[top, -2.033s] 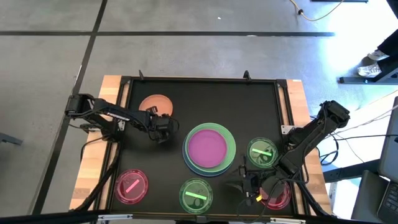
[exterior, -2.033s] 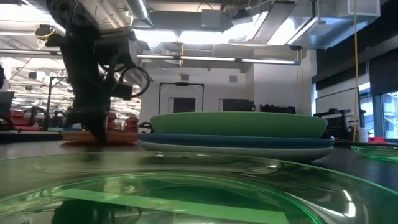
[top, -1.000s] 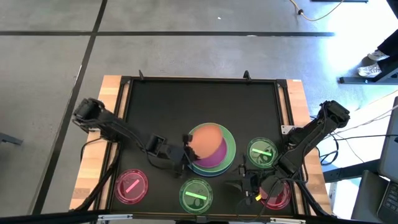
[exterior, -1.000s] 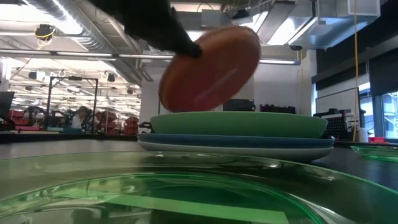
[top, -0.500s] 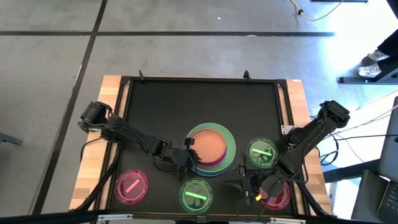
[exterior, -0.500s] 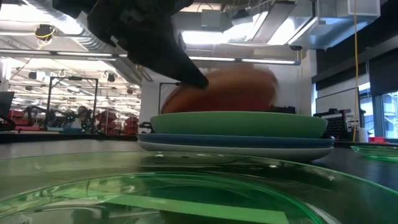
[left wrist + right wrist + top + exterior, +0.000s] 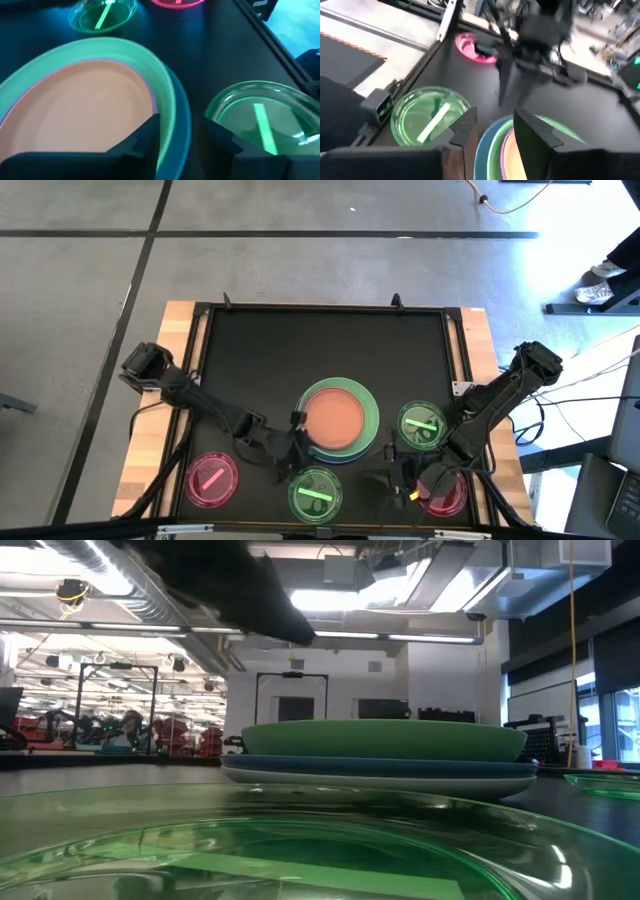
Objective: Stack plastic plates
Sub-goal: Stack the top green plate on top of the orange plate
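Note:
The plastic plates form a stack (image 7: pixel 372 412) at the table's middle: an orange plate (image 7: pixel 335 418) lies flat on top, a purple edge (image 7: pixel 151 95) shows under it, and below come the green (image 7: pixel 380 738), blue (image 7: pixel 380 766) and white plates. My left gripper (image 7: pixel 297 437) is open at the stack's near-left rim. In the left wrist view (image 7: pixel 182 125) its fingers stand either side of the green and blue rims, holding nothing. My right gripper (image 7: pixel 397 478) waits open near the front edge, right of the stack.
Small see-through dishes lie on the black mat: pink (image 7: pixel 212 478) at the near left, green (image 7: pixel 315 494) in front of the stack, green (image 7: pixel 422 425) to its right, and pink (image 7: pixel 447 494) under my right arm. The mat's far half is bare.
My left gripper has carried the orange plate, tilted, over the stack, lowered it and opened. The plate has dropped out of the low view and now lies flat on the purple one. The gripper has drawn back slightly toward the near left.

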